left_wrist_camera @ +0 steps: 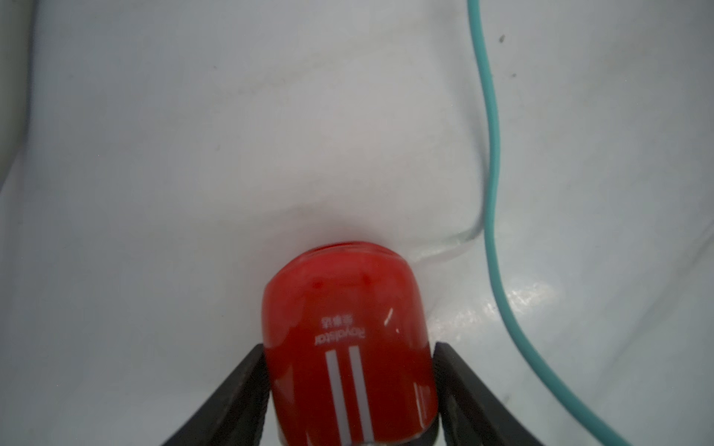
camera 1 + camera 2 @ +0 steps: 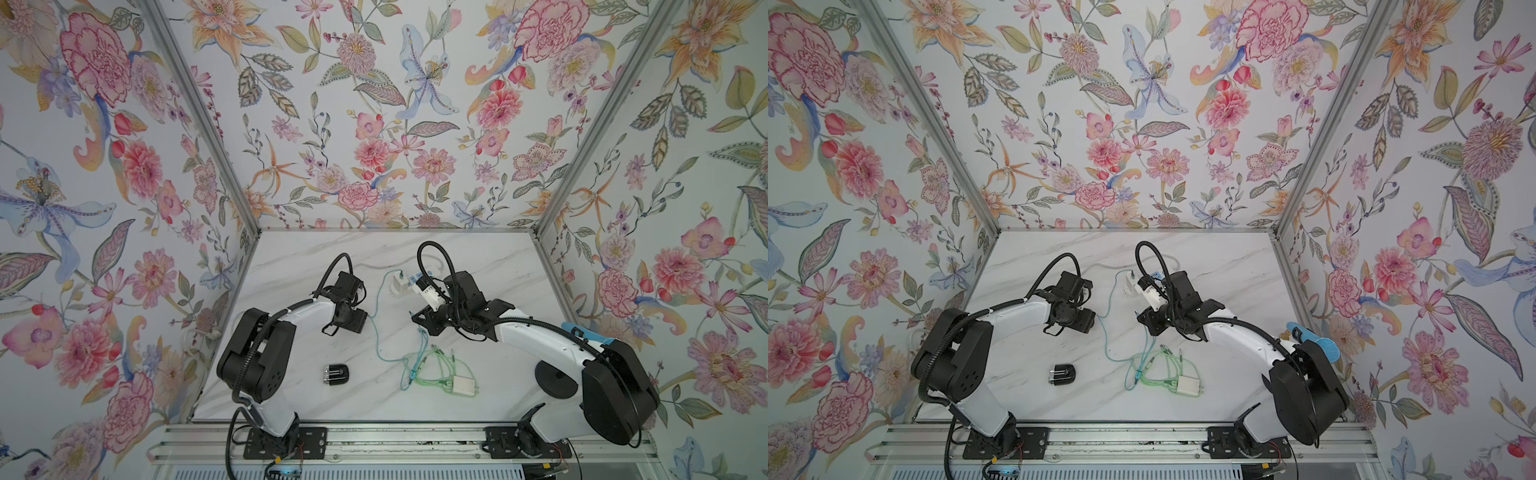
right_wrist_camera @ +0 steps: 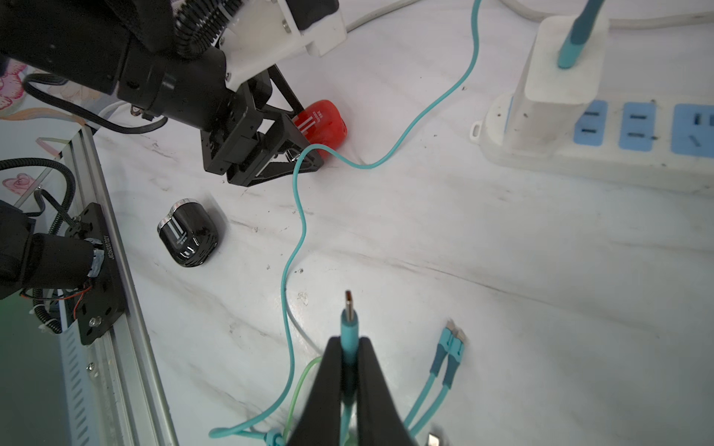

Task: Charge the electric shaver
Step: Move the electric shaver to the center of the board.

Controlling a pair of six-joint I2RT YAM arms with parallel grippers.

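A red electric shaver [image 1: 344,309] lies on the white marble table, and my left gripper [image 1: 349,347] is open around its sides, one black finger beside each flank. The right wrist view shows the same fingers around the red shaver [image 3: 328,119]. My right gripper [image 3: 349,341] is shut on the plug end of a teal charging cable [image 3: 349,322], whose metal tip sticks out past the fingertips above the table. That cable runs back to a white charger [image 3: 556,77] in the power strip [image 3: 579,154]. The arm hides the red shaver in both top views.
A black shaver [image 2: 336,375] lies on its side near the front left. A tangle of green and teal cables with a white adapter [image 2: 463,386] lies front centre, and loose teal plugs [image 3: 450,340] rest beside my right gripper. The power strip [image 2: 417,277] sits at the back.
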